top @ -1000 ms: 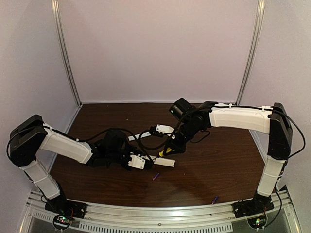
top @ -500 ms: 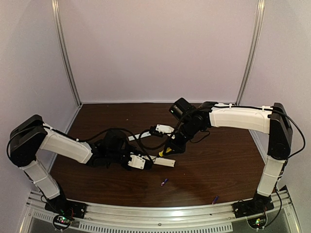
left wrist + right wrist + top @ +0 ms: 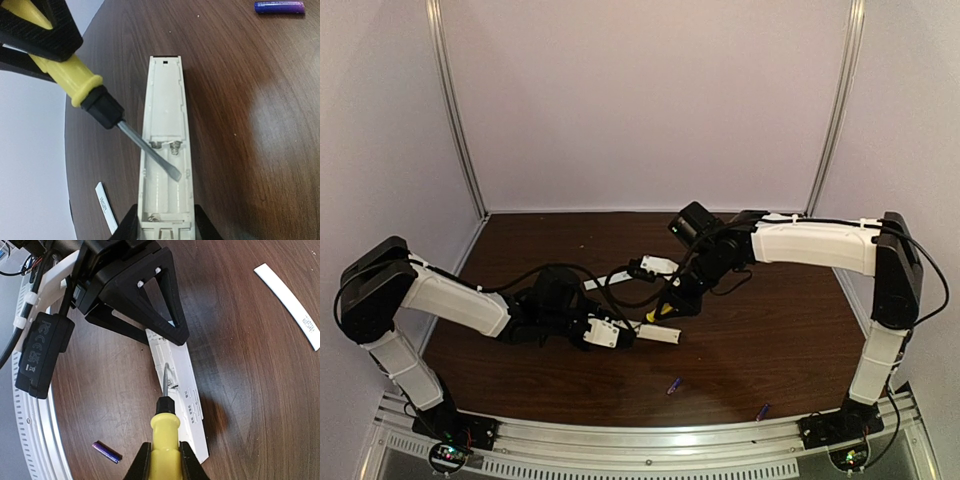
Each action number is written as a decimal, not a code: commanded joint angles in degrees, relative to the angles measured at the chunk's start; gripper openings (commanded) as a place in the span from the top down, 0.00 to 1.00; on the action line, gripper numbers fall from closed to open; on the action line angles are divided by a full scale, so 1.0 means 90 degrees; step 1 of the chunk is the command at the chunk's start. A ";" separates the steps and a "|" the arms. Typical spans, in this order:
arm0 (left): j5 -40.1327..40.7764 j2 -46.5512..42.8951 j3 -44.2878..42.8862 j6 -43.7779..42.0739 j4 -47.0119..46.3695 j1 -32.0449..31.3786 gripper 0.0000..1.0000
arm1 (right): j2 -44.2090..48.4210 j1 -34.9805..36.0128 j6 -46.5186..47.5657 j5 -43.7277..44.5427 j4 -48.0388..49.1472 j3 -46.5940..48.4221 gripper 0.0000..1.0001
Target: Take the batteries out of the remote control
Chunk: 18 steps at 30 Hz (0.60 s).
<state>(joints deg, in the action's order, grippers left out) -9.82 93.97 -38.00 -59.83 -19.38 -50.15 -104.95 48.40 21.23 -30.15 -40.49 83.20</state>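
The white remote control [image 3: 165, 125] lies on the table with its back open; both battery slots are empty. My left gripper [image 3: 165, 227] is shut on its near end. My right gripper [image 3: 164, 460] is shut on the yellow-handled screwdriver [image 3: 165, 437], whose blade tip [image 3: 172, 172] rests inside the compartment. One purple-blue battery [image 3: 673, 386] lies loose on the table in front of the remote control [image 3: 658, 336]; it also shows in the right wrist view [image 3: 106, 451]. A second battery [image 3: 762, 411] lies near the front right edge.
The thin white cover strip [image 3: 605, 280] lies behind the left gripper and also shows in the right wrist view [image 3: 290, 310]. The metal rail [image 3: 640, 440] runs along the near table edge, close to both batteries. Both arms meet over the table's middle.
The loose battery in front of the remote has rolled toward the near right, closer to the front rail. Both arms and the screwdriver have stayed where they were.
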 commanded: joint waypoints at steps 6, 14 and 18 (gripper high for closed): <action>0.0100 -0.0197 0.0105 0.0332 -0.0164 -0.0090 1.00 | 0.0822 -0.0007 -0.0235 0.0254 0.0345 -0.0204 1.00; 0.0171 -0.0549 0.0335 0.0636 -0.0497 -0.0081 1.00 | 0.1274 -0.0004 -0.0344 0.0521 0.0403 -0.0430 1.00; 0.0225 -0.0661 0.0393 0.0742 -0.0629 -0.0072 1.00 | 0.1577 -0.0007 -0.0540 0.0730 0.0778 -0.0696 1.00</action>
<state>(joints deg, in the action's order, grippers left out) -8.58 90.08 -35.16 -55.35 -20.38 -50.63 -93.49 48.40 18.72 -26.87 -37.01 79.83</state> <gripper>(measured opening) 0.307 0.178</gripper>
